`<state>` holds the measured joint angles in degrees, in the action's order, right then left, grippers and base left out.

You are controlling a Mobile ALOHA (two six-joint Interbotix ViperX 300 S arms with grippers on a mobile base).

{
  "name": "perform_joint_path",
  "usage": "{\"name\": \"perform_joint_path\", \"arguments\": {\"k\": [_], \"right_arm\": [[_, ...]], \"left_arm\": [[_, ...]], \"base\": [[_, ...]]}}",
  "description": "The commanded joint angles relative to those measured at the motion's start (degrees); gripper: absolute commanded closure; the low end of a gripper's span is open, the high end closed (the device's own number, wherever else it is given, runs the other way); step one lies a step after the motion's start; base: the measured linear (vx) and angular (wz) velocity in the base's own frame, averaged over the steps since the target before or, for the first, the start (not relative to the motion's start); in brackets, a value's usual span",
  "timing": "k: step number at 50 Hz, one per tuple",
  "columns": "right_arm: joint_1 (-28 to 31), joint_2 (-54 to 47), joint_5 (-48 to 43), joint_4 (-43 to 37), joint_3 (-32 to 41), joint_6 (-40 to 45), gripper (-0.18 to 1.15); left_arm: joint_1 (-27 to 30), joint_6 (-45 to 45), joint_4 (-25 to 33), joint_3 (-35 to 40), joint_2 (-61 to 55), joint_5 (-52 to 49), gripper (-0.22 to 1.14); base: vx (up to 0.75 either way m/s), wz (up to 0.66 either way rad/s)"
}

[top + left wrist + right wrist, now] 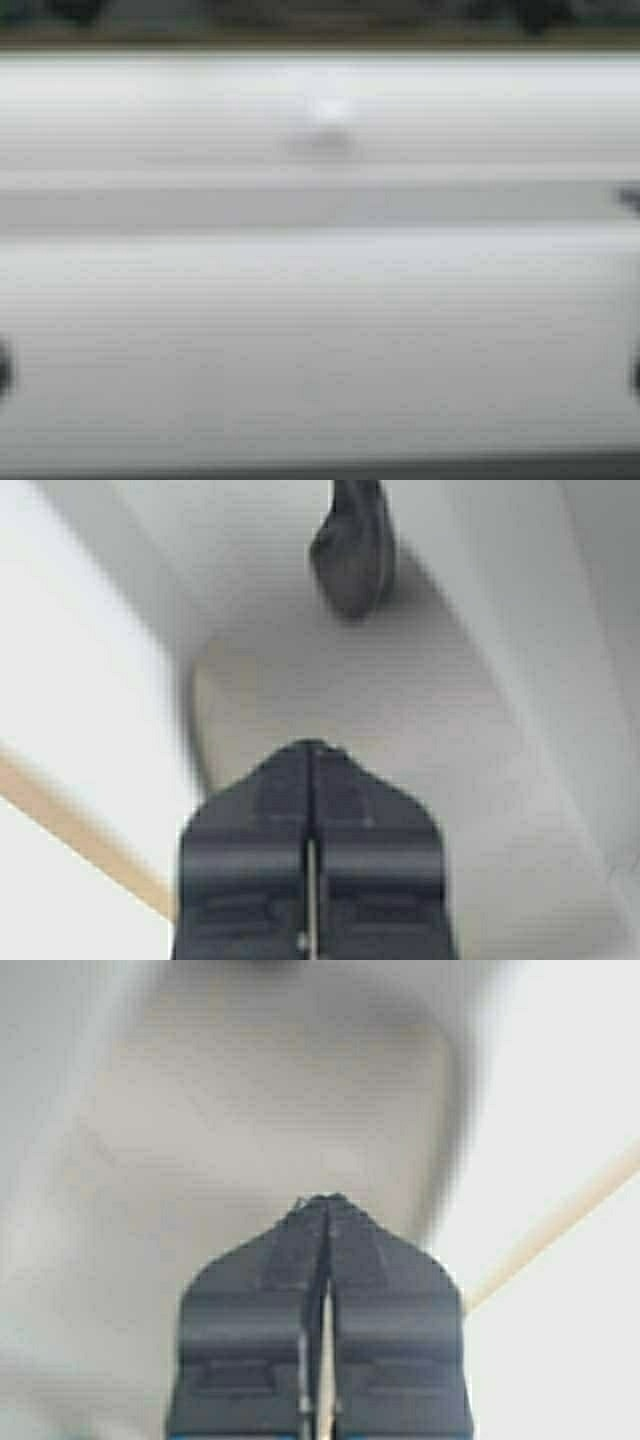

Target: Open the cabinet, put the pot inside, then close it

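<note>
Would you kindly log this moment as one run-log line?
left gripper: shut, empty | right gripper: shut, empty | pot: not visible | cabinet: not identifiable

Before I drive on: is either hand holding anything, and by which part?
Nothing. The left hand and right hand are both shut on nothing.

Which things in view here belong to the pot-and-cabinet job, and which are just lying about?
Job: left gripper, shut, empty; right gripper, shut, empty. No pot or cabinet can be made out.
Lying about: pale rounded basin; dark object near it, unidentifiable; tan strip.
</note>
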<state>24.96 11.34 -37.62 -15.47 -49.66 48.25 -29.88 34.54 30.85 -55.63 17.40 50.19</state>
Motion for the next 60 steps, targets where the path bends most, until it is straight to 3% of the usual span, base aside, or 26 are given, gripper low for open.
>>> {"name": "perform_joint_path", "arguments": {"k": [1,14,22,27,60], "right_arm": [[1.14,1.58,-0.7,4.04,-3.16,-1.76,0.95],[1.14,3.96,0.97,11.16,-5.63,-17.05,0.9],[1.14,6.86,9.14,11.6,-4.48,-33.49,0.9],[0.97,7.91,14.5,10.2,-3.08,-39.55,0.9],[-1.05,14.94,24.17,9.4,-3.16,-41.31,0.9]], "left_arm": [[-2.46,-6.77,-0.62,-2.2,2.72,-0.44,0.88],[-4.75,-27.42,-0.62,-2.81,4.48,-12.39,0.89],[-4.75,-39.2,-0.62,-2.2,4.57,-20.04,0.89],[-4.75,-43.59,-0.26,-1.32,4.57,-22.15,0.89],[-4.75,-47.29,-0.44,0.35,4.66,-24.43,0.89]], "base": [[-0.07,0.02],[-0.1,0.02],[-0.16,0.05],[-0.18,0.09],[-0.17,0.09]]}}
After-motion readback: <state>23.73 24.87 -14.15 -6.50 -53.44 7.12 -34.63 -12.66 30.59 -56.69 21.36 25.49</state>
